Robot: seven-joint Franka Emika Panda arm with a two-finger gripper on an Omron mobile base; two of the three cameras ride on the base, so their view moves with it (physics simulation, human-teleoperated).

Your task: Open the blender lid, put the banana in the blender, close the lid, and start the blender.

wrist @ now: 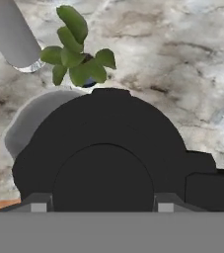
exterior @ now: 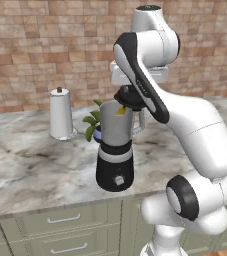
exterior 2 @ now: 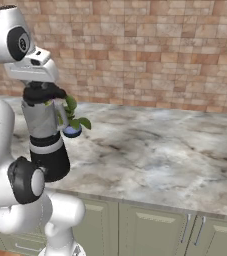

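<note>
Hovering right over the blender [exterior: 116, 150], the claw [wrist: 102, 207] pinches the raised knob of the blender lid [wrist: 101, 148], apparently to seat it squarely over the jar mouth. The blender stands upright near the table [exterior: 30, 165] front edge, handle toward the right, knob facing forward. The banana [exterior: 120, 111] shows yellow inside the jar top, steeply tilted.

blender [exterior: 116, 135]: showing a grey translucent jar over a black base with a silver band
blender lid [wrist: 103, 148]: showing plain black
banana [exterior: 120, 111]: showing yellow
roll [exterior: 60, 116]: showing white, dark knob
plant [wrist: 76, 59]: showing green leaves
counter [exterior 2: 175, 150]: showing grey-brown marbling
wall [exterior 2: 150, 50]: showing reddish brick
</note>
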